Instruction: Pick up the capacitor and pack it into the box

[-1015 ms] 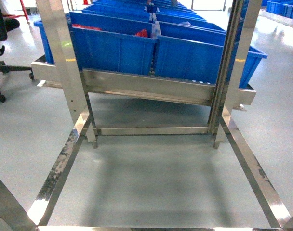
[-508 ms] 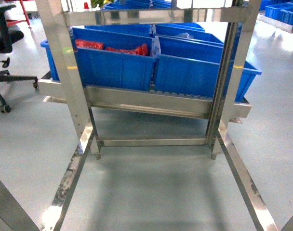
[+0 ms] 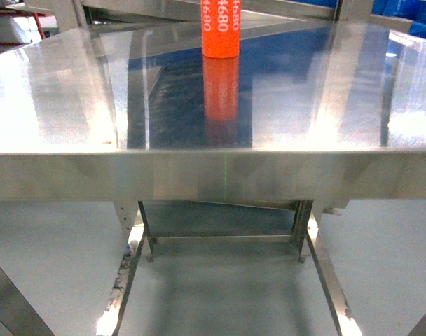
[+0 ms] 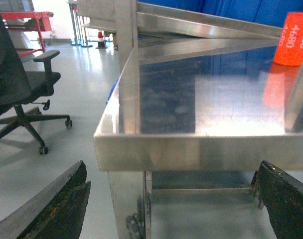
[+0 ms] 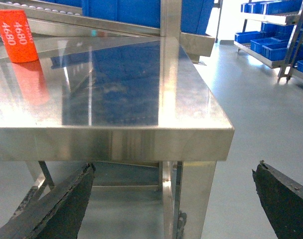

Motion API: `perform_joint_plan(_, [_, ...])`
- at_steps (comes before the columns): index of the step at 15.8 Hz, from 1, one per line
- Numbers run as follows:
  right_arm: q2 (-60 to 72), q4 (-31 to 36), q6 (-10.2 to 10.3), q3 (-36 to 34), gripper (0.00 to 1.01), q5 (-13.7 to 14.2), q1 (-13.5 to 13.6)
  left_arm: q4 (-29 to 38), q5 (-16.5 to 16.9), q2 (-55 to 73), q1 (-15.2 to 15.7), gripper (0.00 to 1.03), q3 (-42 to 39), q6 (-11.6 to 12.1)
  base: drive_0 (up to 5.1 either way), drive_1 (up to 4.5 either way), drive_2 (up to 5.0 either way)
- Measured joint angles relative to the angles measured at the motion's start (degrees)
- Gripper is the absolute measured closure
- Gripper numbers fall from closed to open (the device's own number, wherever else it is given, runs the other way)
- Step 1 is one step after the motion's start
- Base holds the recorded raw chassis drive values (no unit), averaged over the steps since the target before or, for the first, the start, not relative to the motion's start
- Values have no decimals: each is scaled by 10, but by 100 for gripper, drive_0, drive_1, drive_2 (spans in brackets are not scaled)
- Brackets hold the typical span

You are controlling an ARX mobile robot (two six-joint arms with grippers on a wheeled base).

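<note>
Our left gripper (image 4: 174,199) hangs wide open and empty below the steel table (image 4: 201,149) edge. The upright orange capacitor (image 3: 221,28) stands far back, roughly central, so neither arm looks clearly nearer. Our right gripper (image 5: 174,196) gapes empty too.

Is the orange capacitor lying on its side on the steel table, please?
No, the orange capacitor stands upright on the steel table, its reflection showing just below it.
</note>
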Motion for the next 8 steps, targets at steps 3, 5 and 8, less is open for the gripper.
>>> perform_joint_plan(3, [0,0,1,0,3,1,0,0,1,0,0,5,0,0,0,0,0])
perform_joint_plan(5, [0,0,1,0,3,1,0,0,1,0,0,5,0,0,0,0,0])
perform_joint_plan(8, [0,-1,0,0,3,0,0,0,1,0,0,5,0,0,0,0,0])
